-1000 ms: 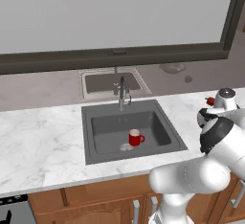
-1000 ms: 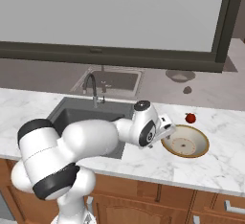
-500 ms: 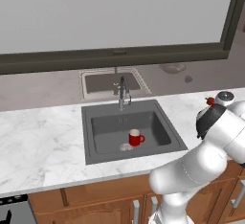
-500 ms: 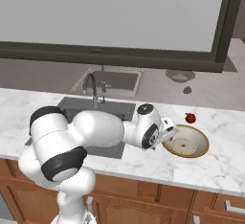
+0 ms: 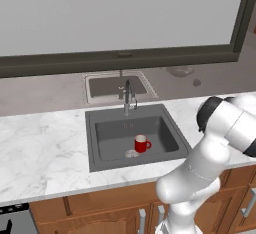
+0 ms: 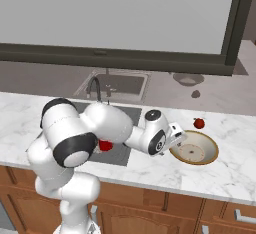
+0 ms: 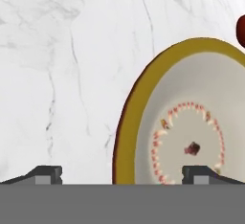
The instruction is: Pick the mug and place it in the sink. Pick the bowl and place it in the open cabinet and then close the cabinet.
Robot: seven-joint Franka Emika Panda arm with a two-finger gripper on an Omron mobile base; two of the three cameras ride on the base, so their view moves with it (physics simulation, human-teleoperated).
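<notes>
Hand view, pincer (image 7: 122, 174) fingers spread apart, bowl (image 7: 191, 122) rim between them; left base view, mug (image 5: 142, 143) in sink (image 5: 107, 135)

Veined white marble bench (image 5: 45, 143) around the matt grey sink (image 5: 170, 123); glossy, perhaps ceramic, bowl (image 6: 210, 150) beside it.

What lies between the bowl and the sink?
In the right base view, the open hand hangs at the bowl's near rim, over bare marble counter beside the sink.
</notes>
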